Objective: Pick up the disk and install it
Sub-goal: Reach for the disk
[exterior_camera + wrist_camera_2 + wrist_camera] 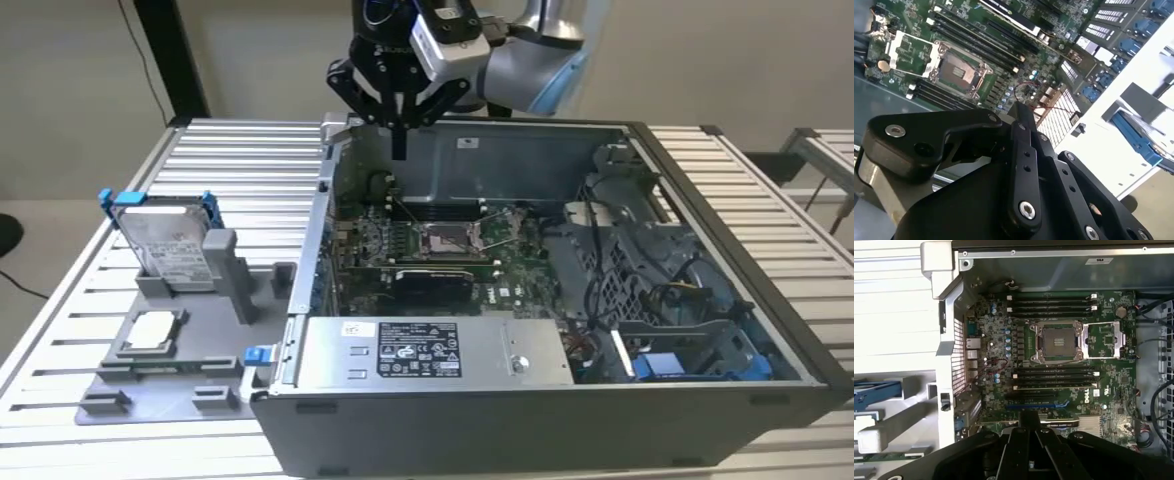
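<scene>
- Our gripper [398, 150], fingers together and empty, hangs above the computer case [521, 160].
- Hanging like this, we are clear of the standing disk [171, 245].

Silver-grey disk [160, 232], white label [175, 264], blue bracket [122, 198]; green board [447, 240]; black gripper [398, 150]; grey case [534, 145]; pale ribbed table [240, 150]

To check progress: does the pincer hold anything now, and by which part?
Nothing is held. The black pincer hangs shut above the open grey computer case; the flat silver-grey metal disk in its blue bracket stands in a grey holder.
</scene>
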Tool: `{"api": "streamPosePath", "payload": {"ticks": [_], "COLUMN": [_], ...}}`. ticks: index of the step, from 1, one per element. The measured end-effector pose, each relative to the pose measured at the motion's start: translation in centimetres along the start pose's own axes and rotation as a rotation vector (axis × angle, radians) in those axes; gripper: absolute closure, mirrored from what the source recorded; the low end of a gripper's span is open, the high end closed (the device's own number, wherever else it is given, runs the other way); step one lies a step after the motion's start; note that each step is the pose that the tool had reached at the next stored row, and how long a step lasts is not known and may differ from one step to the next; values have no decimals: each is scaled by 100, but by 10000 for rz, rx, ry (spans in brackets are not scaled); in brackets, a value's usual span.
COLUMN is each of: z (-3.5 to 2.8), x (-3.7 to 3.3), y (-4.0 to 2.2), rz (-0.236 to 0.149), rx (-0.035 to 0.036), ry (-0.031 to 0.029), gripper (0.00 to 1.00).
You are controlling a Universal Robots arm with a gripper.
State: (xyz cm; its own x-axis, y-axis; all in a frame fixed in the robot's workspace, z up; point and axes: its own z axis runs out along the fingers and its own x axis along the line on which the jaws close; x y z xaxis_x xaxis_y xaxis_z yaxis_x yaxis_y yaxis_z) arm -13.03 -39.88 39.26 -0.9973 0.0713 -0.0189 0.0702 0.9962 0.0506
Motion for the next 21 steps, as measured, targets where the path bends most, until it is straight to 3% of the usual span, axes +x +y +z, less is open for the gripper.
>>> {"api": "streamPosePath", "payload": {"ticks": [21], "z": [-3], "x": [141], "y": [-10], "rz": [-1], "rx": [-5], "ry": [0], "gripper": [100]}}
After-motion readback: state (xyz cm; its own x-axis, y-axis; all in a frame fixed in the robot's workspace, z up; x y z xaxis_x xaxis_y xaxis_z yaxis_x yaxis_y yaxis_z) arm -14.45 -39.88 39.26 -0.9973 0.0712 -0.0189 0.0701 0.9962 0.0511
